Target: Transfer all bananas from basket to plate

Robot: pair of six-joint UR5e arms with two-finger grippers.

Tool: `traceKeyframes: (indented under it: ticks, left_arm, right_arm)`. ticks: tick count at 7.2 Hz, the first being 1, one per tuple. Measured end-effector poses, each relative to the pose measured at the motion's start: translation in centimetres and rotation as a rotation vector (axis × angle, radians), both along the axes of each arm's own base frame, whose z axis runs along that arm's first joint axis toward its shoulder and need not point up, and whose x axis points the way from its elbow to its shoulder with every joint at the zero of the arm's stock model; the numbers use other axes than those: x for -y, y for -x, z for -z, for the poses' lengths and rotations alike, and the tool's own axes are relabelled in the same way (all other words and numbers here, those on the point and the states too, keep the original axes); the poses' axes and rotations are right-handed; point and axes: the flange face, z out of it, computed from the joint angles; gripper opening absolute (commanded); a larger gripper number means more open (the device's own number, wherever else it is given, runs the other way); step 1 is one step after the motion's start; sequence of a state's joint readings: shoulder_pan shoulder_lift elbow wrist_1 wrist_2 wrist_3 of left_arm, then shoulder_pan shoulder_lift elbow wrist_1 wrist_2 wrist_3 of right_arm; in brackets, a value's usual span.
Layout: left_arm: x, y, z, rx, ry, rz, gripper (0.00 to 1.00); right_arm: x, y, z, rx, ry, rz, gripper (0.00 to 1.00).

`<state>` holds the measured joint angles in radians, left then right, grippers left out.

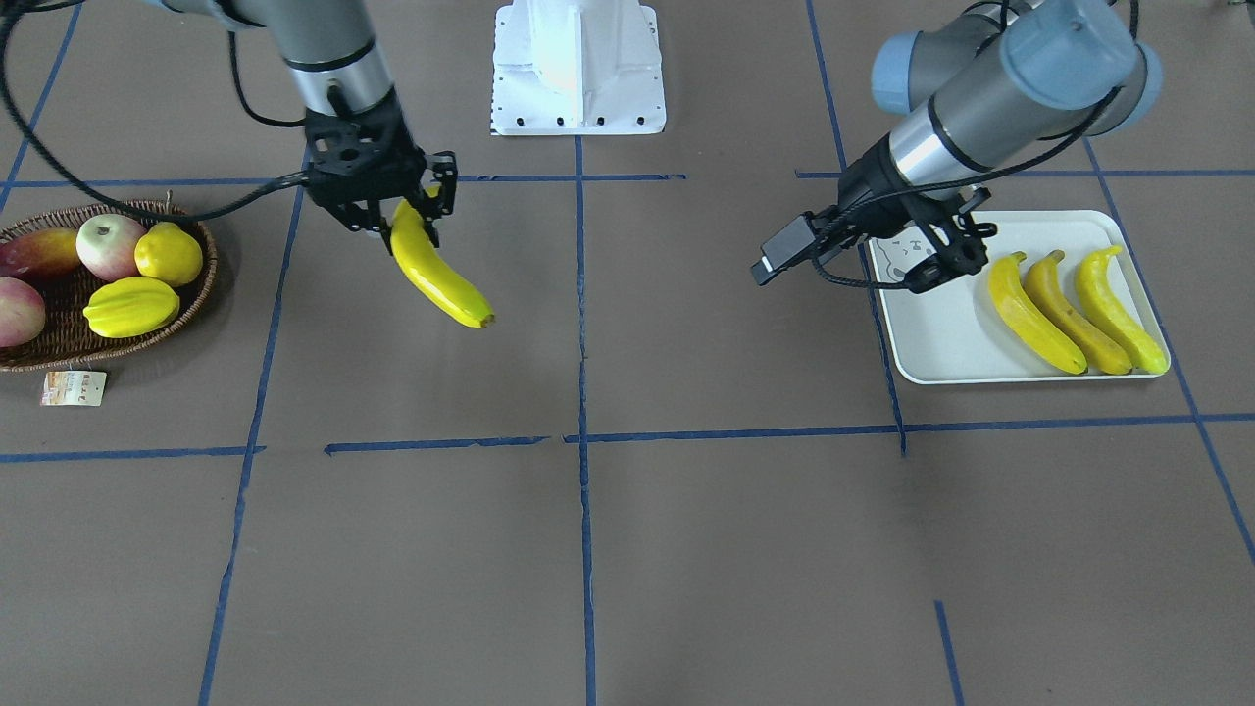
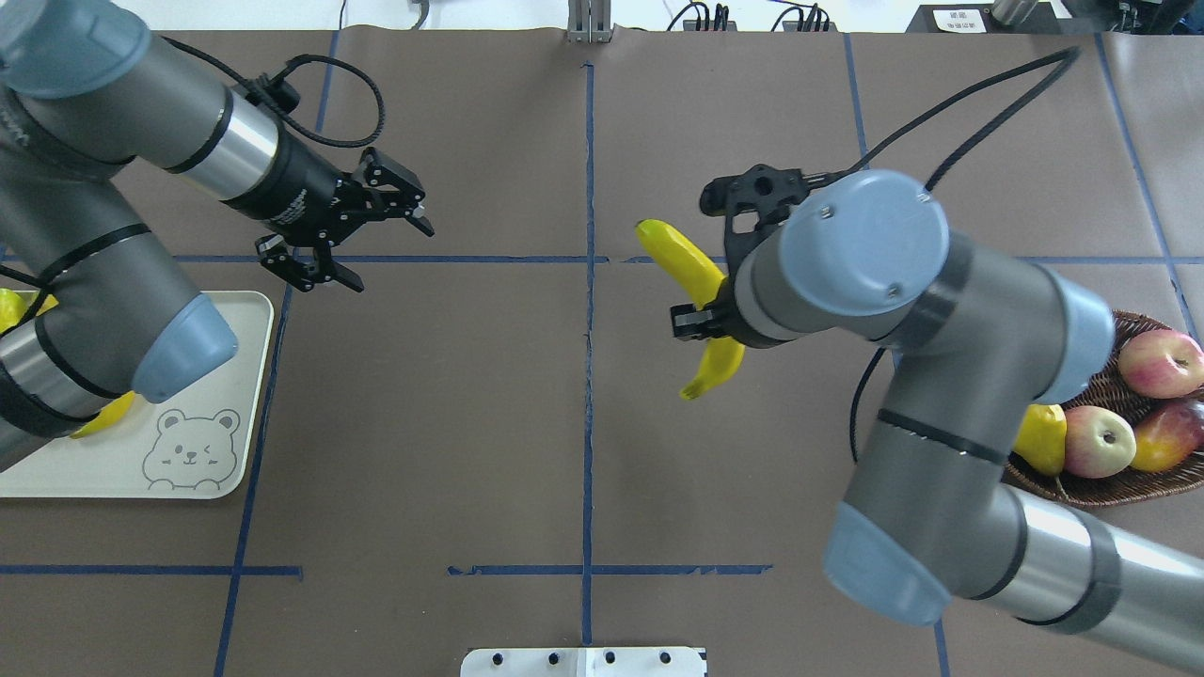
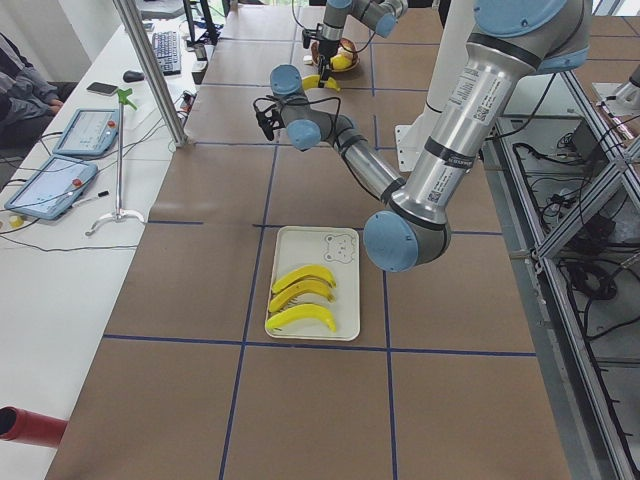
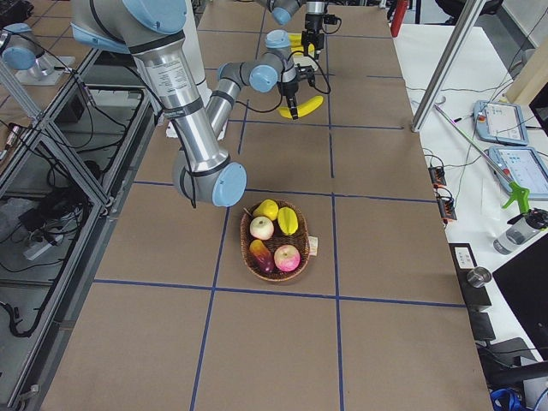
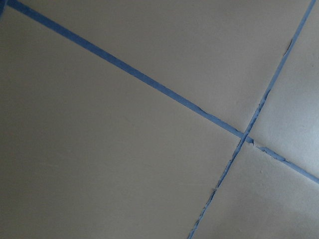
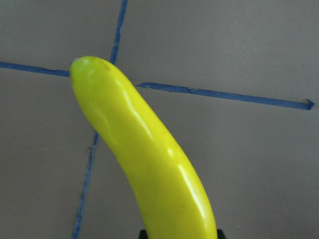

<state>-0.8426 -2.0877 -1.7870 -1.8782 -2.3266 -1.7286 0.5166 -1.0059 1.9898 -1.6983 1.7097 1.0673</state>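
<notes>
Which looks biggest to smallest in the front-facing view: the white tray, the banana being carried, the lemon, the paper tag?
1. White tray
2. Carried banana; it is held above the table, nearer the camera, which may enlarge it a little
3. Lemon
4. Paper tag

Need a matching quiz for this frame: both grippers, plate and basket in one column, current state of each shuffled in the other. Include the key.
Column A
1. right gripper
2. left gripper
3. plate
4. basket

Column B
a. three bananas on it
b. open, empty
c. lemon and starfruit in it
d. shut on a banana

Pairs: 1-d, 2-b, 3-a, 4-c
</notes>
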Motion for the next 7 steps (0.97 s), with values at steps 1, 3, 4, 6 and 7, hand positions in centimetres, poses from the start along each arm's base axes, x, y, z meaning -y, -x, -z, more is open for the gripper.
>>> traceKeyframes:
  ticks: [1, 3, 4, 6, 7]
  left_arm:
    - [-0.2, -1.7, 2.5, 0.019, 0.051, 0.014, 1.0]
    - [-0.8, -4.5, 6.0, 0.03, 0.113, 0.044, 1.0]
    - [-1.0, -5.7, 6.7, 0.034, 0.124, 0.051, 1.0]
    - [-1.8, -7.5, 7.3, 0.041, 0.127, 0.05, 1.0]
    - [-2.1, -8.0, 7.2, 0.044, 0.128, 0.045, 0.99]
  right_arm:
    - [-1.3, 3.2, 1.7, -0.005, -0.028, -0.023, 0.01]
    - [-3.5, 8.0, 4.7, -0.031, -0.081, -0.05, 0.01]
    - [-4.1, 9.2, 6.0, -0.043, -0.093, -0.05, 0.02]
    - [-5.2, 10.2, 7.3, -0.042, -0.11, -0.047, 0.02]
    - [-5.4, 10.3, 7.8, -0.036, -0.115, -0.046, 0.02]
